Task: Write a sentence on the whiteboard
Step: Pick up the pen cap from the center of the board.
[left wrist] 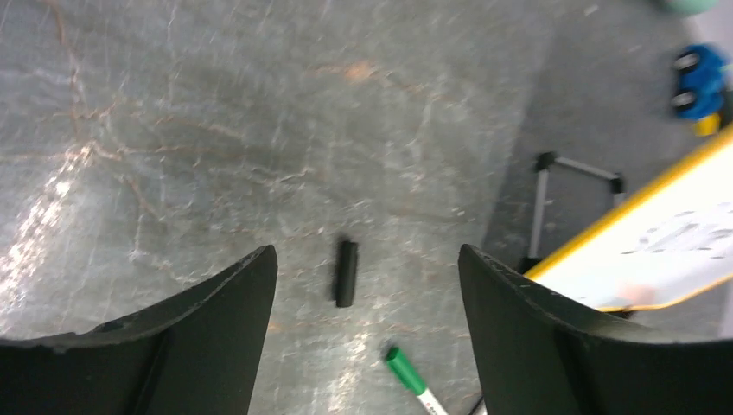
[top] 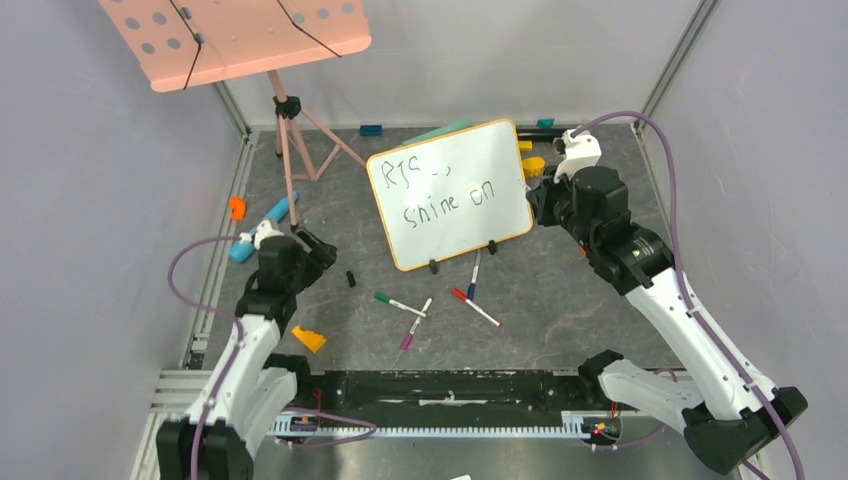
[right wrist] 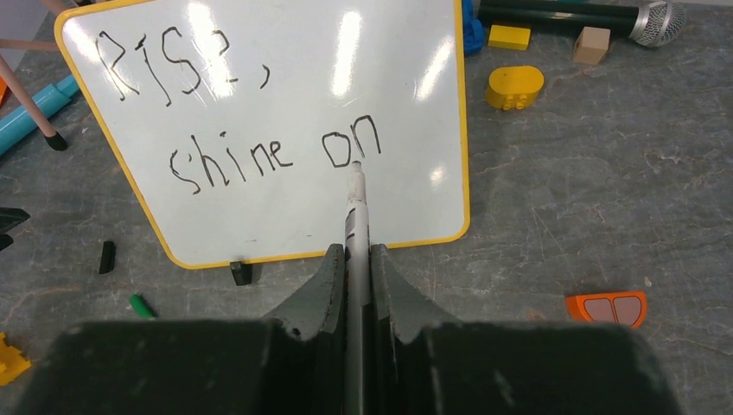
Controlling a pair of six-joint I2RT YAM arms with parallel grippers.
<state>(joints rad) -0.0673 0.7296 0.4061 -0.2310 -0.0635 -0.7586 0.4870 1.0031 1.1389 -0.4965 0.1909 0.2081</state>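
Observation:
The whiteboard with a yellow rim stands tilted on two black feet at the middle of the floor; it also shows in the right wrist view. The sentence reads "RISE," over "shine on". My right gripper is shut on a grey marker whose tip is at the board just below the "on". In the top view it is at the board's right edge. My left gripper is open and empty above a black marker cap. It is left of the board.
A pink music-stand tray on a tripod stands at the back left. Loose markers lie in front of the board, a green one near my left fingers. Small toys, a yellow block and a microphone lie behind the board.

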